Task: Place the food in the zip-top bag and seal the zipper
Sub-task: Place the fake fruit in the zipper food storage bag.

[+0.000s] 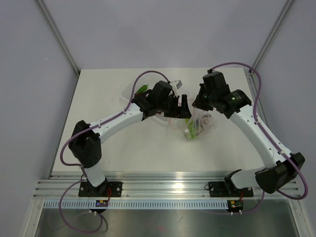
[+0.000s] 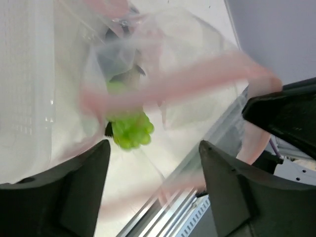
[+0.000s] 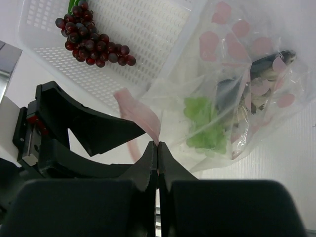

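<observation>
Your right jaws pinch the pink zipper (image 3: 139,114); the zip-top bag (image 3: 237,29) stretches lengthwise away from them, crinkly, clear, pink-spotted, with green grapes and fish (image 3: 261,63) inside. Your left jaws stand open.

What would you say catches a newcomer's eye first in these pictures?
The zip-top bag at the centre of the table, its pink zipper pinched in the shut right gripper, with green grapes and a grey fish inside. Then the dark red grape bunch lying in the white tray beside it, and the open left gripper facing the bag.
</observation>
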`<action>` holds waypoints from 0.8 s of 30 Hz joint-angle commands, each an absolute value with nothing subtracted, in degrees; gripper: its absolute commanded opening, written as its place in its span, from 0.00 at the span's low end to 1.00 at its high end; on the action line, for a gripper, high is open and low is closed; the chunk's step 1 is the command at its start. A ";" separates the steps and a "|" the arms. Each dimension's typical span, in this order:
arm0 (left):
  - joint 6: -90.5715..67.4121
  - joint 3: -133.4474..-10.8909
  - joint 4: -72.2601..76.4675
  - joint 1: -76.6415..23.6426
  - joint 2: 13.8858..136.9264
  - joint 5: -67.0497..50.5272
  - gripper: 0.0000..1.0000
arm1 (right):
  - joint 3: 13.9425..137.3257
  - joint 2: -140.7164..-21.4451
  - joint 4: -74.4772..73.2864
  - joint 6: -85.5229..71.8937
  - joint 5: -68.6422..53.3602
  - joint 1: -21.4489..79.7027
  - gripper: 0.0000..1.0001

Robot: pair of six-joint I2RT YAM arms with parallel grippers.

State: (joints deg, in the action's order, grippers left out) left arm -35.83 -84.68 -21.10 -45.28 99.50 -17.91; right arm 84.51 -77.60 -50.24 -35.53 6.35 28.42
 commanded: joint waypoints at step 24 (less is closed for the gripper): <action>-12.05 -118.63 -51.06 -25.14 116.61 -0.54 0.64 | 84.46 -76.46 -47.55 -35.25 5.01 28.12 0.00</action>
